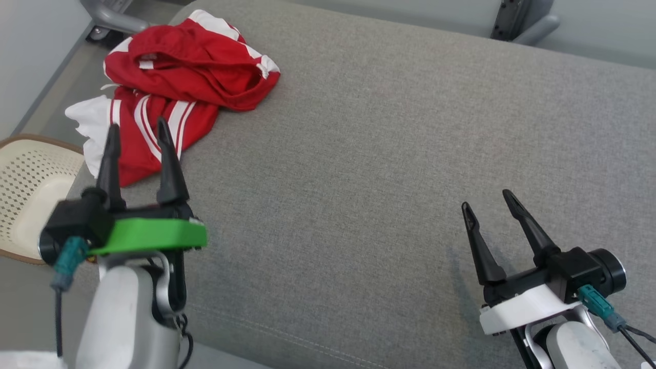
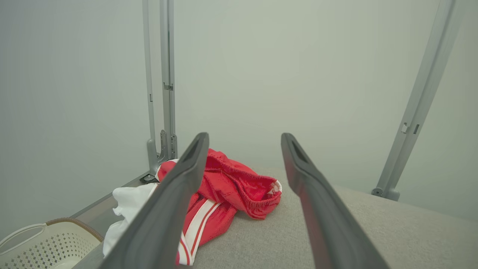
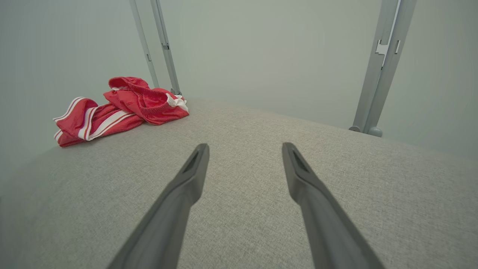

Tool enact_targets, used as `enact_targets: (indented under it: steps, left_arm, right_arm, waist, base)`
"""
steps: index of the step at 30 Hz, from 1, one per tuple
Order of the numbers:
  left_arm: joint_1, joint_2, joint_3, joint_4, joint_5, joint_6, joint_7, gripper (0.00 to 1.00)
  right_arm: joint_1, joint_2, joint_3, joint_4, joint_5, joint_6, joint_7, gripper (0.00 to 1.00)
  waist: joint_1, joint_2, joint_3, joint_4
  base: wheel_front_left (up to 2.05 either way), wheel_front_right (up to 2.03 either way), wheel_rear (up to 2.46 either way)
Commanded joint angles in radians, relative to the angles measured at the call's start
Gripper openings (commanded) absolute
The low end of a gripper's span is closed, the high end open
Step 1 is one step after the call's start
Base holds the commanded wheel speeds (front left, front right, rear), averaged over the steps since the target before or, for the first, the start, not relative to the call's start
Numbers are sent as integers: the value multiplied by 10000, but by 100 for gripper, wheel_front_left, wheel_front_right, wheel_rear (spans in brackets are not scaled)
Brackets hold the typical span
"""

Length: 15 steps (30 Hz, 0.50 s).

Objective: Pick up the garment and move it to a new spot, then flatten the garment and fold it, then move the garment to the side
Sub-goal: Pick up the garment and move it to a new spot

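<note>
Red garment (image 1: 174, 87) crumpled at 11 o'clock on grey cushion (image 1: 389, 154), left gripper (image 1: 137, 134) just before it at 9 o'clock, fingers spread, empty, right gripper (image 1: 487, 200) at 4 o'clock, likewise spread, empty, basket (image 1: 31, 184) at 8 o'clock

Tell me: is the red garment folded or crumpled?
Crumpled. The garment lies in a bunched heap at a corner of the grey cushion, not spread flat.

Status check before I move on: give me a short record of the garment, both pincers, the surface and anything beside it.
garment: red with white stripes, crumpled at the cushion's far left corner
surface: grey cushion
left pincer: open, empty, aimed at the garment
right pincer: open, empty, over bare cushion at near right
basket: pale, left of the cushion
stage: garment not yet picked up
</note>
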Motion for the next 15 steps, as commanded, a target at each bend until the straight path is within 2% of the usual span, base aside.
enact_targets:
  steps: [1,7,15]
  left_arm:
    - [-522,37,129,261,-39,-86,-7,100]
    - [-3216,339,729,2502,-259,-486,54,100]
    - [-6768,1039,928,5350,-751,-830,1743,100]
  right_arm:
    - [-179,-101,-46,-65,-61,1,-31,100]
    - [-379,-268,-225,-204,-95,1,-31,100]
    - [-704,-518,-471,-467,-162,1,-31,100]
  waist:
    - [0,0,752,-241]
    - [0,0,1672,-559]
    - [0,0,2913,-902]
  base:
    - [0,0,0]
    - [0,0,0]
    - [0,0,0]
